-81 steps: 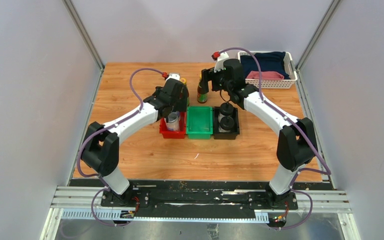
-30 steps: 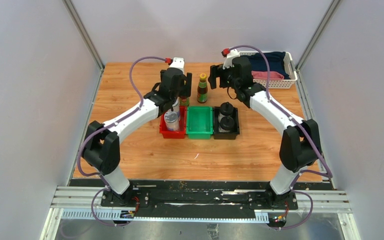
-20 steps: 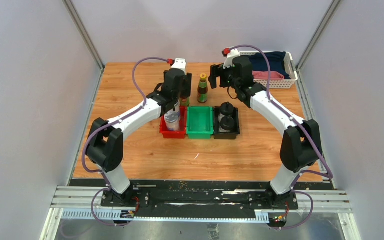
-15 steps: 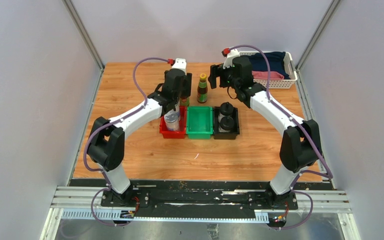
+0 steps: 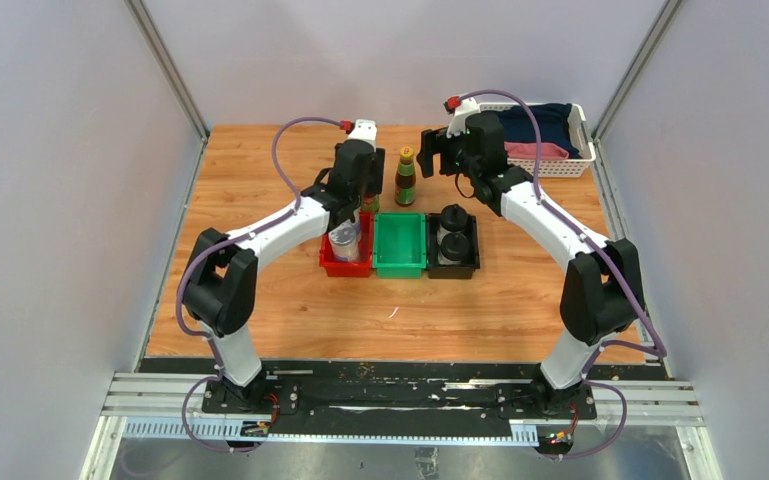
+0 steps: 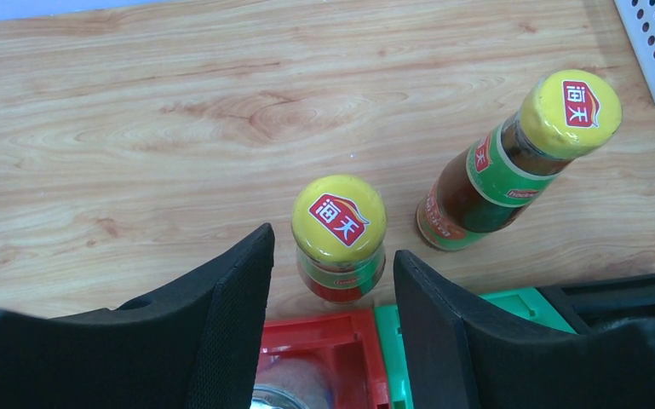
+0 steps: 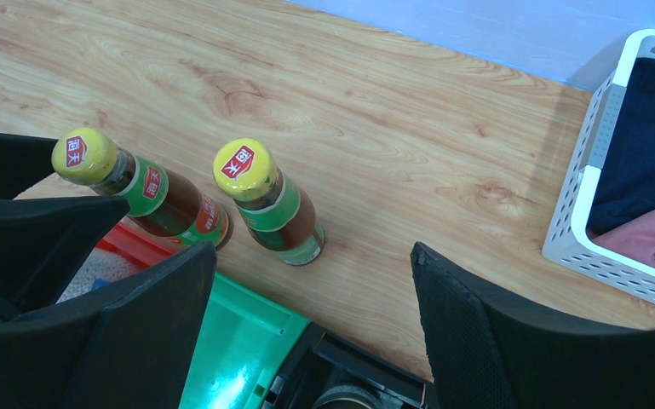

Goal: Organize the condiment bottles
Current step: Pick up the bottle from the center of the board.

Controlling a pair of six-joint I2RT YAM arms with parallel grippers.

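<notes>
Two brown condiment bottles with yellow caps stand on the wood behind the bins. My left gripper [image 6: 334, 245] is open, its jaws closely flanking the left bottle [image 6: 339, 223] with thin gaps on both sides. The right bottle [image 6: 511, 162] stands free, also visible in the top view [image 5: 405, 178]. My right gripper [image 7: 311, 256] hangs wide open and empty above the back of the green bin, just right of that bottle [image 7: 268, 204]. A silver-lidded jar [image 5: 343, 240] sits in the red bin. Two black-capped bottles [image 5: 452, 230] sit in the black bin.
Red bin [image 5: 332, 265], green bin [image 5: 400, 250] and black bin [image 5: 470, 262] stand side by side mid-table. A white basket [image 5: 545, 168] of dark and pink cloth stands at the back right, close to my right wrist.
My left arm reached farther back and its jaws narrowed around the left brown bottle. My right gripper backed off the right bottle earlier and has held still for the last second.
</notes>
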